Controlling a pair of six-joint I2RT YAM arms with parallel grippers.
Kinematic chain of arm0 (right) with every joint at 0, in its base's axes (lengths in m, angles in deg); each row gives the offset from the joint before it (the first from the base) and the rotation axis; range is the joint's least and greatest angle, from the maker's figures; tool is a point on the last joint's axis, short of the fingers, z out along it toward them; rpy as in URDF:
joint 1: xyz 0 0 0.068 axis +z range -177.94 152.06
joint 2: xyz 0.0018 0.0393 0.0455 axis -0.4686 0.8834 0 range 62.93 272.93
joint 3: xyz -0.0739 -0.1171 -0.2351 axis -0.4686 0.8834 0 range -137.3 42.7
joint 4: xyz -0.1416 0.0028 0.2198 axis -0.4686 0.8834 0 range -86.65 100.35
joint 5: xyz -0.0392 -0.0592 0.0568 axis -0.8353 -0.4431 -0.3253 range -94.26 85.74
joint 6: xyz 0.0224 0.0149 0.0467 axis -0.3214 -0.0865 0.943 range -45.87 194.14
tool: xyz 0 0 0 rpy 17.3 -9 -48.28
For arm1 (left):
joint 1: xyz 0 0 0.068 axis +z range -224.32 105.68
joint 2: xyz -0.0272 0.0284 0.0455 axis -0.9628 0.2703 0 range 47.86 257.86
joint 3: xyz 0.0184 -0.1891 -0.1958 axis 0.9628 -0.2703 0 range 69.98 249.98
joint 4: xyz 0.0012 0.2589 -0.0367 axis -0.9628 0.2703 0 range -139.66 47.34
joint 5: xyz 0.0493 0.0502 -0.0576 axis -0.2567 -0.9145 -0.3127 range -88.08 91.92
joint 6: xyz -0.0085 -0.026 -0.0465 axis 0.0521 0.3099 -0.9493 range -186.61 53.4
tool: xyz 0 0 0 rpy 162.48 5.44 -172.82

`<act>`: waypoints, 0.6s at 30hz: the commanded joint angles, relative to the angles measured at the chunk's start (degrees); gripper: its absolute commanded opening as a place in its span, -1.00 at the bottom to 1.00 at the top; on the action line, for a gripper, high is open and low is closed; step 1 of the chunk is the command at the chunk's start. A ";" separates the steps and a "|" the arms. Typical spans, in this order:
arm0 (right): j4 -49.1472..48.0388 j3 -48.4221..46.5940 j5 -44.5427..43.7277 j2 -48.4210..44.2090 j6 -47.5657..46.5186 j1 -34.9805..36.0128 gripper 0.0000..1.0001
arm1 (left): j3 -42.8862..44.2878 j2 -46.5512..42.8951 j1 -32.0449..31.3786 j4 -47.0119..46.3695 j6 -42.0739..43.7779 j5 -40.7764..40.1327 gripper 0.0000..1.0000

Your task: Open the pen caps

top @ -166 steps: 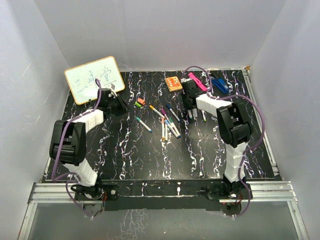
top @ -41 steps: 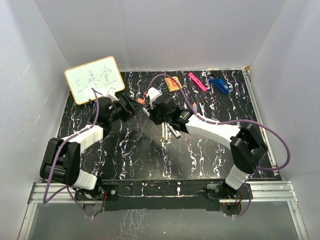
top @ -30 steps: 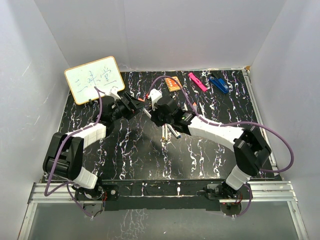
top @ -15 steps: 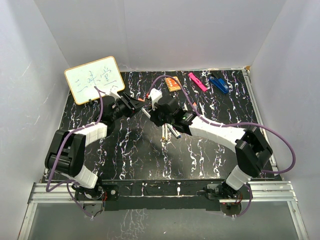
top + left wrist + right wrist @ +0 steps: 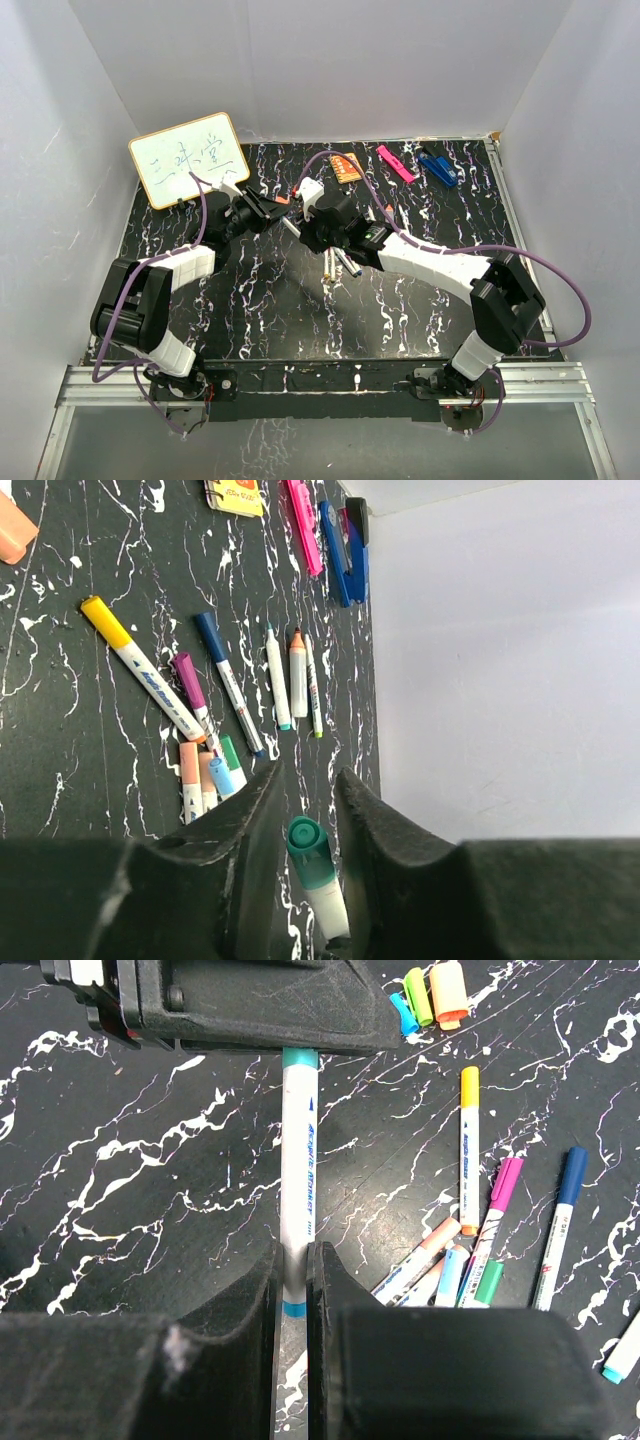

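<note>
A pen (image 5: 298,1180) with a white barrel hangs level above the black table between the two arms. My right gripper (image 5: 291,1250) is shut on the barrel near its blue band. The pen's teal cap (image 5: 308,848) lies between the fingers of my left gripper (image 5: 305,772), which are narrowing onto it. From above, the left gripper (image 5: 266,213) and right gripper (image 5: 302,222) meet nose to nose. Several capped pens (image 5: 468,1145) lie in a loose heap on the table. Three loose caps (image 5: 420,985), blue, green and orange, sit together.
A whiteboard (image 5: 188,158) leans at the back left corner. An orange card (image 5: 347,167), a pink clip (image 5: 394,163) and a blue stapler (image 5: 438,168) lie along the back edge. White walls close in on three sides.
The left gripper's jaws are closing around the teal cap. Both arms have risen and come together, the right one now holding the pen.
</note>
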 commanded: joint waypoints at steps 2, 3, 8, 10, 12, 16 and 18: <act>-2.58 -1.09 0.17 -0.40 0.44 -0.20 -1.00 | 1.36 0.06 -0.21 -2.74 0.09 1.71 -0.58; -2.58 -1.09 0.13 -0.33 0.46 -0.23 -1.00 | 1.32 0.17 -0.17 -2.98 0.04 1.83 -0.63; -2.42 -1.35 -0.13 0.07 0.46 -0.21 -1.00 | 1.56 0.52 -0.17 -3.16 -0.09 2.67 -1.00; -1.79 -1.83 -0.37 0.44 0.44 -0.25 -0.60 | 2.09 0.99 -0.31 -2.89 -0.14 3.33 -1.00; -1.45 -2.20 -0.47 0.71 0.54 -0.27 0.00 | 2.39 1.35 -0.33 -2.97 -0.27 3.98 -1.00; -1.35 -2.88 -0.77 1.11 0.55 -0.22 0.40 | 2.72 1.22 -0.81 -2.62 -0.23 4.23 -1.00; -1.26 -3.39 -0.93 1.61 0.55 -0.20 0.42 | 3.00 1.10 -1.33 -2.46 -0.11 4.41 -1.00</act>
